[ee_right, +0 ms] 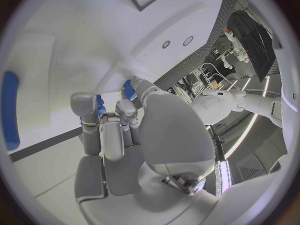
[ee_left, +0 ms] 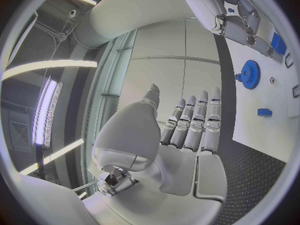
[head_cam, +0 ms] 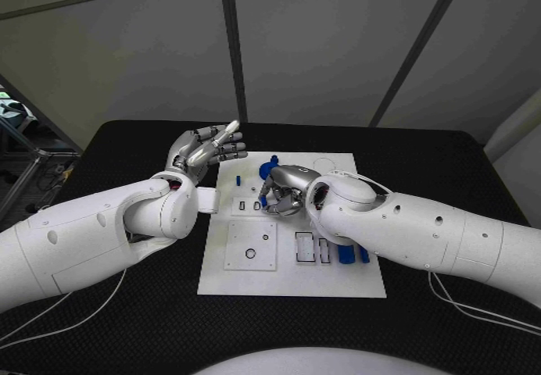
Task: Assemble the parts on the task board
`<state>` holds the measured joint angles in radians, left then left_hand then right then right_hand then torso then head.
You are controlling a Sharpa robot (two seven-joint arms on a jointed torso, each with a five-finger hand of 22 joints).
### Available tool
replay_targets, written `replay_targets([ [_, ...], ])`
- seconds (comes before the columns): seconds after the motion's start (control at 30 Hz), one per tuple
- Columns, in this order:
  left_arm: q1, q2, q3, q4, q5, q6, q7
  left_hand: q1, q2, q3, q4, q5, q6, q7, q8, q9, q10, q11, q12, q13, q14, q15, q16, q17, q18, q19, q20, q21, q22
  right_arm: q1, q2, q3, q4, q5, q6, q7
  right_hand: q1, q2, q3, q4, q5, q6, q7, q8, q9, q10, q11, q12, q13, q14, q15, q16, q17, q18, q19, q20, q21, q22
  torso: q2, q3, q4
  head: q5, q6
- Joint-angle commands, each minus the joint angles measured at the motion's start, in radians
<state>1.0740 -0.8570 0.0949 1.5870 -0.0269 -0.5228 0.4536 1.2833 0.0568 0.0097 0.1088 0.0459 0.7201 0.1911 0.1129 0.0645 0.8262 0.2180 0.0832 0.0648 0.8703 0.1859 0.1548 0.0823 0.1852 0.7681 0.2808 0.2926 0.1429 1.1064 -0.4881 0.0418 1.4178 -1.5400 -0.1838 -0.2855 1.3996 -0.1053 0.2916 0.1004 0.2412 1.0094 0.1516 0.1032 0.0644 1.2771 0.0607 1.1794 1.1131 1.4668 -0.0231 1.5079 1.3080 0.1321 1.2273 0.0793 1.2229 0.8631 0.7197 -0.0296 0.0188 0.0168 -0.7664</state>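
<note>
Centrally, the white task board is laid flat on the black table. Above the board's left edge the left hand is raised, palm sideways, fingers straight and spread, with nothing held. Over the board's middle the right hand is bent down, fingers curled around a small blue part. A blue gear is seen near the board's far edge.

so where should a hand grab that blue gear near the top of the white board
Take the blue gear by its toothed rim, coming straight down from above. It lies flat on the white board, so only the rim and top face are open; fingers would likely close across it from opposite sides.
</note>
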Motion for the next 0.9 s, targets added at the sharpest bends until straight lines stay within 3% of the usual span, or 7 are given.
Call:
replay_targets([
  [0.03, 0.002, 0.001, 0.001, 0.000, -0.005, 0.014, 0.004, 0.009, -0.001, 0.000, -0.009, 0.001, 0.000, 0.067, -0.003, -0.001, 0.004, 0.006, -0.006, -0.001, -0.004, 0.000, -0.005, -0.001, -0.014, -0.006, 0.000, -0.006, -0.001, -0.002, -0.001, -0.003, -0.004, -0.007, 0.028, -0.009, -0.005, -0.009, 0.007, 0.000, 0.000, -0.010, 0.000, -0.008, 0.001, -0.008, 0.000, -0.004, -0.002, 0.074, 0.008, 0.001, 0.117, -0.004, -0.002, 0.010, -0.001, -0.002, 0.000, -0.0001, -0.0001, 0.000, -0.001],
  [0.53, 0.002, 0.002, 0.001, -0.001, -0.005, 0.015, 0.002, 0.009, -0.001, 0.000, -0.009, 0.001, 0.000, 0.067, -0.003, -0.001, 0.004, 0.006, -0.006, -0.001, -0.004, 0.000, -0.005, -0.001, -0.014, -0.006, 0.000, -0.006, -0.001, -0.003, -0.001, -0.003, -0.004, -0.008, 0.024, -0.008, -0.042, -0.044, -0.016, 0.005, 0.011, -0.037, 0.005, -0.019, 0.003, -0.023, 0.007, -0.013, -0.016, 0.075, 0.015, 0.004, 0.125, -0.002, -0.007, 0.018, -0.005, -0.008, 0.000, -0.0001, -0.0002, -0.002, 0.000],
  [0.9, 0.002, 0.003, 0.001, -0.003, -0.005, 0.016, -0.001, 0.009, -0.001, 0.000, -0.009, 0.001, 0.000, 0.067, -0.003, -0.001, 0.004, 0.006, -0.006, -0.001, -0.004, 0.000, -0.005, -0.001, -0.014, -0.006, 0.000, -0.006, -0.001, -0.003, -0.002, -0.003, -0.003, -0.006, -0.017, -0.002, -0.060, -0.054, -0.054, 0.016, 0.004, -0.091, 0.014, -0.033, 0.002, -0.073, 0.016, -0.064, -0.079, 0.074, 0.022, 0.003, 0.123, -0.001, -0.013, 0.025, -0.011, -0.017, 0.000, -0.0001, 0.0001, -0.003, -0.001],
])
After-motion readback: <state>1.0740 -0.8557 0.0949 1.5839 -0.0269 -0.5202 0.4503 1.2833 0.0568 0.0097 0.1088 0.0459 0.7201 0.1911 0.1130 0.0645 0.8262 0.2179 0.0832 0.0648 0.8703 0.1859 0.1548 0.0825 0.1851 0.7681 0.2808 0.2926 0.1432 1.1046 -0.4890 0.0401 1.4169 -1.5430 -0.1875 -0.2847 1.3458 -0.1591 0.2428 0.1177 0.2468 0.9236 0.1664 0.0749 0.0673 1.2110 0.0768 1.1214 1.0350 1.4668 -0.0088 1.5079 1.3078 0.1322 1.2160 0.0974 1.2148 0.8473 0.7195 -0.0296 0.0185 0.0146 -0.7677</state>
